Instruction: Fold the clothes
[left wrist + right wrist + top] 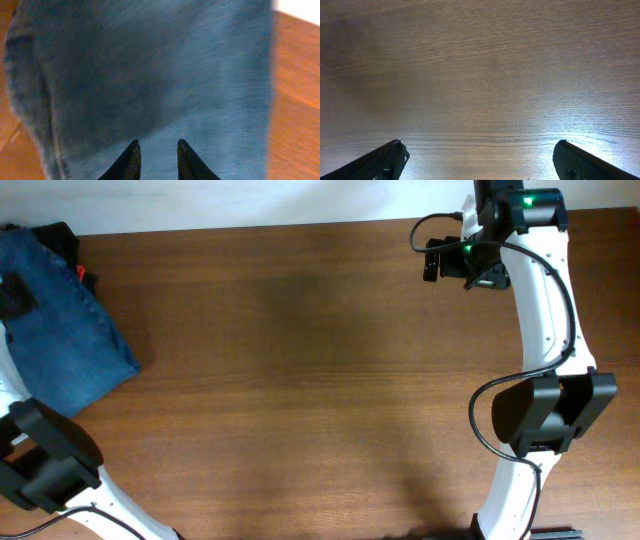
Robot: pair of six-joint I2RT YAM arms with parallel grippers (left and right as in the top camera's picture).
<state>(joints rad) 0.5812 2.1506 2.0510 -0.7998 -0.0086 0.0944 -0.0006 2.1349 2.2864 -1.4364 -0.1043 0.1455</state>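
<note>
Item 1. Left gripper: fingers drawn near together with a narrow slot between them. Denim shows through the slot, but the view is blurred, so whether they nip the cloth cannot be told.

Item 2. Jeans: a blue bundle at the upper left of the overhead frame, lying on the table. They lie directly under the left gripper and fill nearly all of its wrist view. The visible part runs on a slant from upper left down to lower right. The left frame edge cuts it off, so its full length cannot be judged.

Item 3. Right gripper: fingers spread wide, nothing between them, bare wood beneath. It sits at the upper right of the overhead frame, well apart from the jeans, with the width of the table between.

Item 4. Judgement: the left arm is much the nearer. Any fold that needs two grips would call the right arm leftward across the frame.

Item 5. Black pile: in the top left corner, touching the upper edge of the jeans and partly behind them. It is not the piece to fold.

Item 6. Red tag: beside that pile, too small to read. No brand or other writing is legible anywhere.
</note>
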